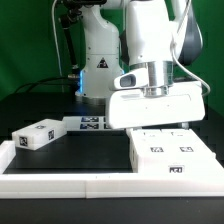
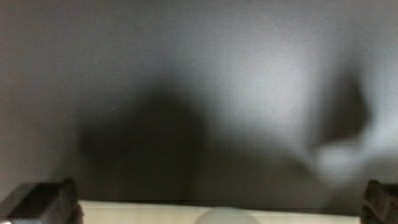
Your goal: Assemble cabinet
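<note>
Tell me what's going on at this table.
A cabinet assembly is under way, and two doors are already fitted in the cabinet body. The robot's gripper is open, its fingers wide apart and holding nothing. It hangs low near the back edge of the large white panel on the exterior view's right. A smaller white block lies apart on the exterior view's left, with the marker board behind it.

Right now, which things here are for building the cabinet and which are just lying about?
For the job: large cabinet part, small cabinet block, open gripper.
Not part of it: marker board, border rail.
</note>
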Motion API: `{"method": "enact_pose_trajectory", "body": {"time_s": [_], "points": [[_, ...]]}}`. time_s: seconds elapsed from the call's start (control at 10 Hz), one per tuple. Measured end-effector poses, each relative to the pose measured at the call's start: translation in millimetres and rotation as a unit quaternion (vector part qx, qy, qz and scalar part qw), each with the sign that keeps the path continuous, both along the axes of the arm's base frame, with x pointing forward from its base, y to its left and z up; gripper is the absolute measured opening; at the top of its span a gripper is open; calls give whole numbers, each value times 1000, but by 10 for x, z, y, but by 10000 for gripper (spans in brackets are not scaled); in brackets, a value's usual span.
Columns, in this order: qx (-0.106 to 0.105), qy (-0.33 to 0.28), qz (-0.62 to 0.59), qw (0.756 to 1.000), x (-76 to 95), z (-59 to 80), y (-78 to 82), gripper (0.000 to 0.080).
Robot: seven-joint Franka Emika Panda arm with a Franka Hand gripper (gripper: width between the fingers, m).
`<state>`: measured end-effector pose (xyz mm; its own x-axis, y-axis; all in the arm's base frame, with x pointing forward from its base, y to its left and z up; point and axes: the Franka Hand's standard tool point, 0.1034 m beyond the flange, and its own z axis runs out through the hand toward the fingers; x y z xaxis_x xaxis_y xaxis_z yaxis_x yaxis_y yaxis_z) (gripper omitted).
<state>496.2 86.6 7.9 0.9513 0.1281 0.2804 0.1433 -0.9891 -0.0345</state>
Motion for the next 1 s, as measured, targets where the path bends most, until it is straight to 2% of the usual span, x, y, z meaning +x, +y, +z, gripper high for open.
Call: {"method": "enact_pose_trajectory", "body": {"time_s": [0.4,0.5,0.6,0.7,0.8,0.9,1.0], "points": [[-3,-9,-1,1000,14,-25,-40,774],[-3,-9,-2,1000,19,-25,-60,542],[-3,-12,-2,1000,25,-20,-62,542],[-4,-15,-2,1000,28,-17,-68,366],[-6,-18,3,1000,27,-16,-73,366],[-10,-22,9,1000,15,-22,-103,213],[-15,-27,18,999,0,-25,-145,213]]}}
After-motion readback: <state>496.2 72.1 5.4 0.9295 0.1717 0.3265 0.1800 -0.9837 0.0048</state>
